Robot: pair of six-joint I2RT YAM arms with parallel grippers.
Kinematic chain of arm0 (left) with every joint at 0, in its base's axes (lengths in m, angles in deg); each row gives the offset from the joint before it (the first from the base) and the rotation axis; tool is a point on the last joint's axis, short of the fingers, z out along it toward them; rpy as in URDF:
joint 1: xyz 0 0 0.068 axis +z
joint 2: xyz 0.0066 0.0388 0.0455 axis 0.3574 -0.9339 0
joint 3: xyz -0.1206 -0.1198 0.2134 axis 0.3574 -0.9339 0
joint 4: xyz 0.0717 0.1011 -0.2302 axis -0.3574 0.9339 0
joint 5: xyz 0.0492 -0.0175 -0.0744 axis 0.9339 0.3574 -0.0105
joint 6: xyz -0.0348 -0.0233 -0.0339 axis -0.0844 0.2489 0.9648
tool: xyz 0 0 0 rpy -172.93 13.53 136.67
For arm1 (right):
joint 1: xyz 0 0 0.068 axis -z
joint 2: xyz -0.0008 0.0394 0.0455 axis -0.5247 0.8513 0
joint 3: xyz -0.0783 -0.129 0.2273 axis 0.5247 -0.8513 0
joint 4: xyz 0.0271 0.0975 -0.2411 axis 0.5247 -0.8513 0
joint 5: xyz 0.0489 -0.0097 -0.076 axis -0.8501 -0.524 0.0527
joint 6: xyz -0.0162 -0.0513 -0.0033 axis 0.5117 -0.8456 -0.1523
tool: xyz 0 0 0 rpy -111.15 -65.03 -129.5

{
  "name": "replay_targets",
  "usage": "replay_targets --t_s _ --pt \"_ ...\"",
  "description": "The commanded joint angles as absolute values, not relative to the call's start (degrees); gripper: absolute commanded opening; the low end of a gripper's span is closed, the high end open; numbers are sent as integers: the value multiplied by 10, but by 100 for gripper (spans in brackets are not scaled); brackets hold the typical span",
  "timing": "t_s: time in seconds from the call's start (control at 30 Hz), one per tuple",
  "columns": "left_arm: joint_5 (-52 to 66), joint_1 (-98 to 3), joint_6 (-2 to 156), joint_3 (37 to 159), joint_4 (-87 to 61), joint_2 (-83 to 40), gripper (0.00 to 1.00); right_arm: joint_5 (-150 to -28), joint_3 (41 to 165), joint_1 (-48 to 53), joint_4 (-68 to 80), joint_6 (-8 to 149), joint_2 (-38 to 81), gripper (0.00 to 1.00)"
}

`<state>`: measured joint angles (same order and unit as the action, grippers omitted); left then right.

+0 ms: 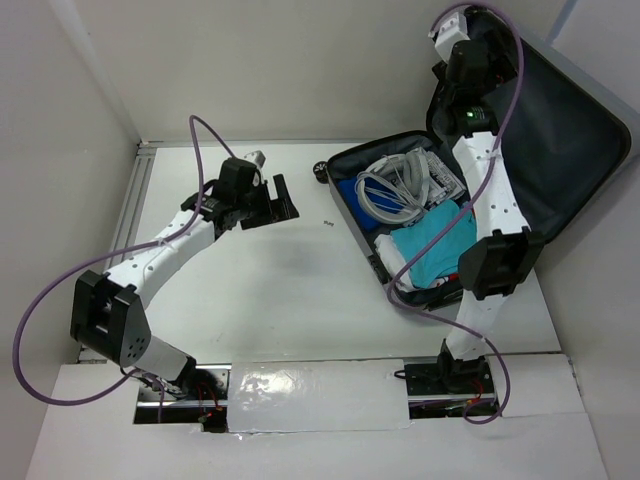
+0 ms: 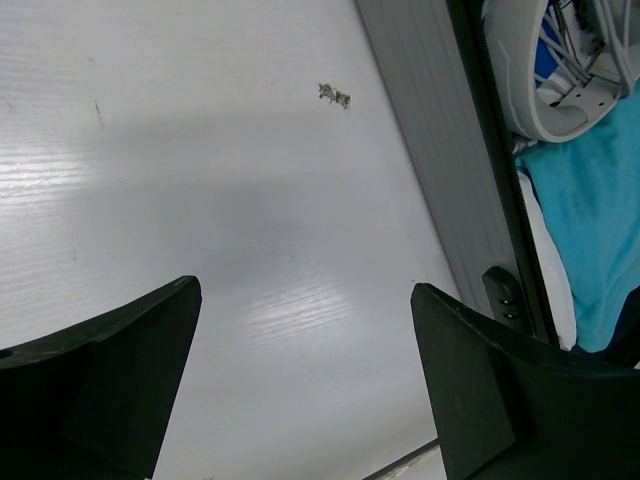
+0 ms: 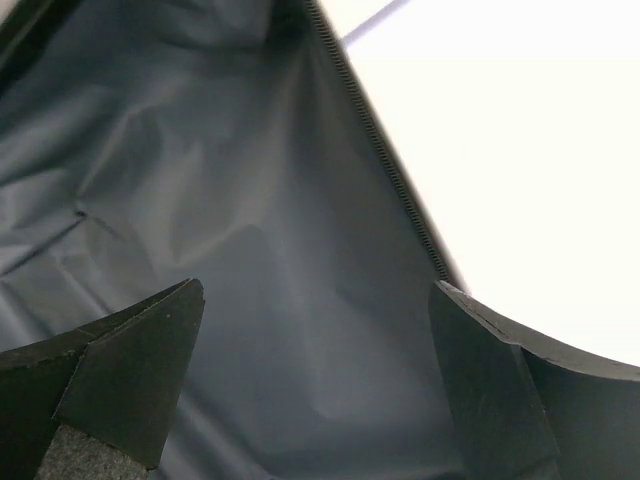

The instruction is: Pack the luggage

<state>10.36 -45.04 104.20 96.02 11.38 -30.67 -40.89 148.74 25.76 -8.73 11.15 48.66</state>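
Note:
The luggage (image 1: 352, 222) lies open at the right of the table. Its lid (image 1: 575, 150), lined in dark grey fabric, stands up behind it. Inside lie coiled white-grey cables, a white cloth, a teal cloth (image 1: 435, 245) and blue items. My right gripper (image 1: 476, 48) is open and empty, raised at the lid's upper left edge. The right wrist view shows the open gripper (image 3: 318, 288) facing the lining (image 3: 220, 200) and its zipper edge (image 3: 380, 150). My left gripper (image 1: 285, 200) is open and empty, low over the bare table left of the luggage. In the left wrist view the open gripper (image 2: 305, 290) is over the table beside the silver shell (image 2: 430, 150).
A black wheel (image 1: 320, 172) sticks out at the luggage's far left corner. White walls close in the table on the left and at the back. A metal rail (image 1: 130, 215) runs along the left edge. A small dark mark (image 2: 334, 96) is on the table.

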Motion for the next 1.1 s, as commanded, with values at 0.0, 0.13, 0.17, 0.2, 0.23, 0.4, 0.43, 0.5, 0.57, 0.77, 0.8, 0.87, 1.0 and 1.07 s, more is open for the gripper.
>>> replay_targets --t_s 0.0,0.13,0.17,0.2,0.23,0.4,0.43,0.5,0.57,0.77,0.8,0.87,1.0,1.07 --pt "92 -451 1037 985 108 -312 99 -393 1517 283 -24 77 468 100" --pt "92 -451 1042 980 108 -312 99 -399 1517 301 8 63 468 100" --pt "92 -451 1042 980 108 -312 99 -399 1524 308 8 63 468 100" --pt "92 -451 1042 980 108 -312 99 -399 1524 318 18 63 468 100" --pt "92 -451 1042 980 108 -312 99 -406 1524 324 18 63 468 100" --pt "97 -451 1042 980 108 -312 99 -406 1508 358 14 62 473 100" --pt "97 -451 1042 980 108 -312 99 -406 1499 363 22 56 473 100" --pt "97 -451 1042 980 108 -312 99 -406 1492 368 29 49 473 100" --pt "97 -451 1047 980 108 -312 99 -406 1492 374 29 49 473 92" --pt "116 -451 1047 954 103 -291 99 -406 1480 377 16 49 454 14" --pt "116 -451 1047 954 103 -291 99 -406 1488 377 15 49 454 8" --pt "122 -451 1047 947 103 -278 99 -398 1488 358 8 49 449 0" --pt "128 -451 1047 918 98 -253 99 -388 1494 293 -21 57 430 0" --pt "128 -451 1047 907 91 -242 99 -375 1494 231 -39 70 420 0"
